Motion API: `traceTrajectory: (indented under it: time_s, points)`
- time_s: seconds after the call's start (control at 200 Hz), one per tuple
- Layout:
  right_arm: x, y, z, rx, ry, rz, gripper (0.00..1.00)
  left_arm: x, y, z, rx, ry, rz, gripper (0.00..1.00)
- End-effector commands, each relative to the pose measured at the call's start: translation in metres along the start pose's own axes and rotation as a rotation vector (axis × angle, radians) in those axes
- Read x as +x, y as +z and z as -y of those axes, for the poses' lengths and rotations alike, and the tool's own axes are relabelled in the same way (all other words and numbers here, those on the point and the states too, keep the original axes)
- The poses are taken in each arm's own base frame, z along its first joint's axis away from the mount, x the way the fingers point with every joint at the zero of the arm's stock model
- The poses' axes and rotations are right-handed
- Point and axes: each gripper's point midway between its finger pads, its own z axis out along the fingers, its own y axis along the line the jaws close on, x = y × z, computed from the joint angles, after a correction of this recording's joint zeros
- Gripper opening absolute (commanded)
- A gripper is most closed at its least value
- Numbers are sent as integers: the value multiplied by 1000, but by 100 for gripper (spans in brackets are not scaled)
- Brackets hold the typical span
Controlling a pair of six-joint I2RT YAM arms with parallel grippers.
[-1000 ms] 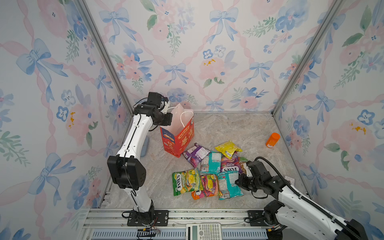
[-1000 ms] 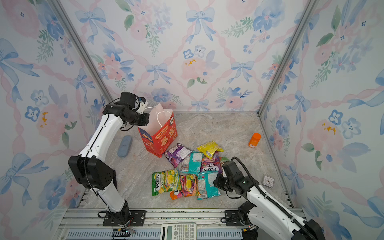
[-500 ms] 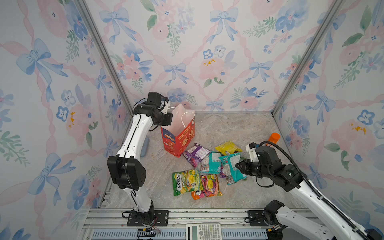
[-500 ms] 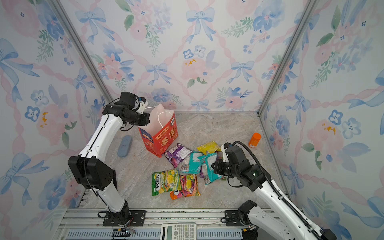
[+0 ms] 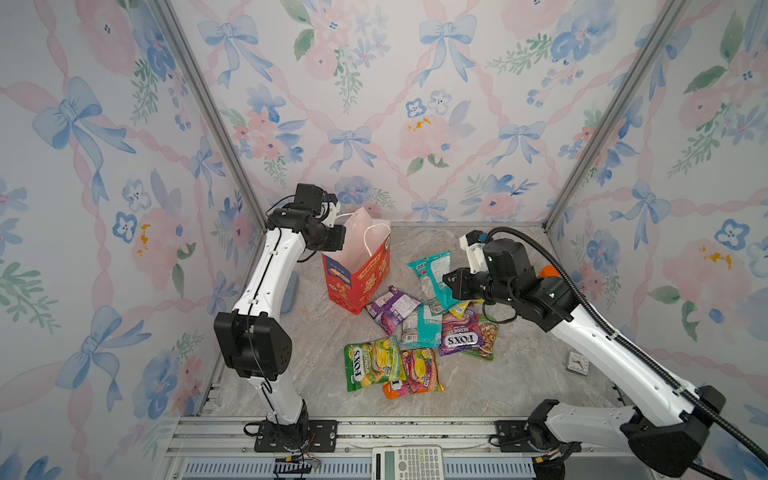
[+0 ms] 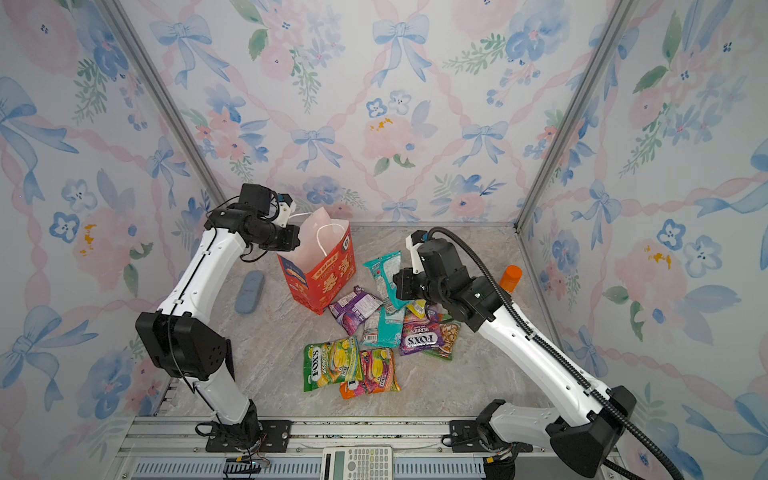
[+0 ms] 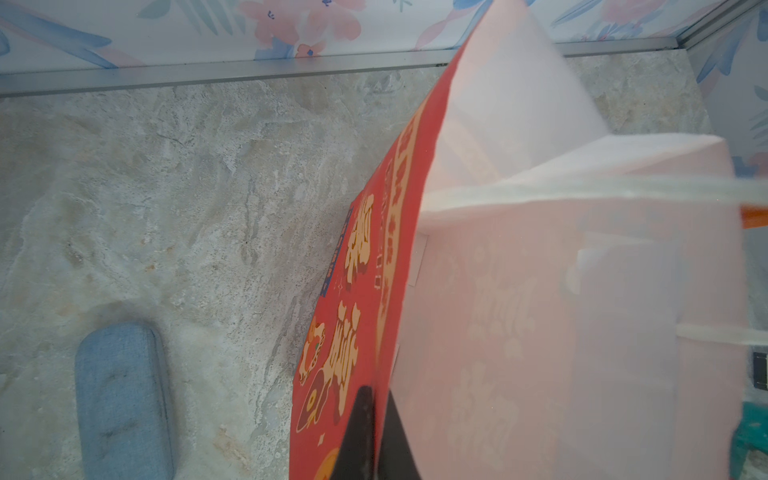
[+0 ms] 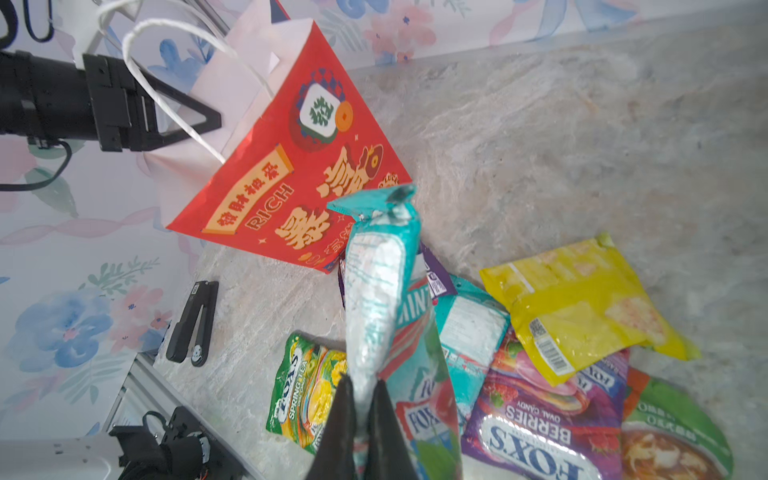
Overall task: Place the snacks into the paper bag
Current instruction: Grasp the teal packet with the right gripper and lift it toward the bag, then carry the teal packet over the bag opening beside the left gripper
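Black fingers (image 8: 343,419) of the right gripper (image 8: 362,388) are pressed hard together, pinching one end of a teal crinkly plastic packet (image 8: 378,282). The packet is clear of the grey marble-look tabletop (image 5: 457,386)! In both top views the right gripper (image 5: 451,282) (image 6: 401,282) hangs over the back of the heap. The teal crinkly plastic packet (image 5: 430,276) (image 6: 384,274) sticks out from it toward the bag, near the bag but not in it.

Across the way, the left gripper (image 7: 376,415) is clamped on the wall of the small red paper bag with gold characters (image 7: 361,291), one finger on the red outside and one on the pale pink inside. The bag (image 5: 359,282) stands upright toward the back left with its mouth open and its white cord handles (image 8: 166,99) looping over the rim.

The rest of the snacks lie loose on the tabletop in front of the bag:
- A purple foil packet (image 5: 392,307) is just beside the bag's foot.
- A yellow packet (image 8: 582,303) overlaps a purple FOX'S berries packet (image 5: 459,334).
- A green FOX'S packet (image 5: 370,363) is nearest the front, overlapping a pink-and-orange packet (image 5: 417,370).

An orange bottle (image 6: 511,277) peeks out behind the right arm. A blue-grey fabric pouch (image 6: 249,291) lies left of the bag, apart from it.
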Motion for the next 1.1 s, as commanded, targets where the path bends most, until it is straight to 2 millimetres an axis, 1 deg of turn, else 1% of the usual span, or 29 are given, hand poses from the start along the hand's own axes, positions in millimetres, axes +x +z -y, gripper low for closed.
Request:
traceTrajectory:
  time_s: [0.0,0.18,0.34,0.405,0.48,0.495,0.5,0.515,0.575,0.585,0.62,0.68,0.78,0.825,0.89,0.925,1.0,1.095]
  points:
    - [-50,-7,-21,-19,-89,143,0,-5,-17,10,26,-5,31,0]
    - [-91,0,-34,-5,-130,214,0,-4,-15,10,32,-11,24,0]
    - [-127,5,-41,22,-165,281,0,-3,-14,11,37,-11,21,0]
    - [-142,7,-47,15,-173,308,0,-4,-16,10,33,-12,26,0]
    - [-156,14,-55,-2,-184,325,0,-4,-17,11,36,-12,29,0]
    - [-160,10,-59,-10,-186,335,0,-4,-18,11,36,-12,31,0]
    - [-159,15,-58,-7,-186,328,0,-4,-18,11,37,-13,30,0]
    - [-159,22,-59,-8,-190,319,0,-4,-18,11,38,-13,30,0]
    - [-167,31,-66,-24,-200,319,0,-4,-19,12,47,-14,32,0]
    - [-169,30,-69,-30,-204,324,0,-4,-19,13,48,-14,32,0]
    - [-172,37,-72,-36,-212,321,0,-4,-19,13,51,-13,32,0]
    - [-182,41,-82,-59,-226,333,0,-4,-20,14,58,-11,32,0]
    - [-191,54,-97,-89,-252,344,0,-5,-22,15,62,-10,38,0]
    - [-192,61,-104,-104,-263,341,0,-5,-22,16,65,-10,37,0]
    - [-195,66,-117,-139,-276,344,0,-5,-22,17,70,-9,38,0]
    - [-193,71,-123,-151,-282,334,0,-5,-22,18,75,-9,38,0]
    - [-187,76,-135,-175,-297,318,0,-5,-23,18,75,-9,41,0]
    - [-177,81,-143,-182,-313,297,0,-5,-22,17,74,-10,40,0]
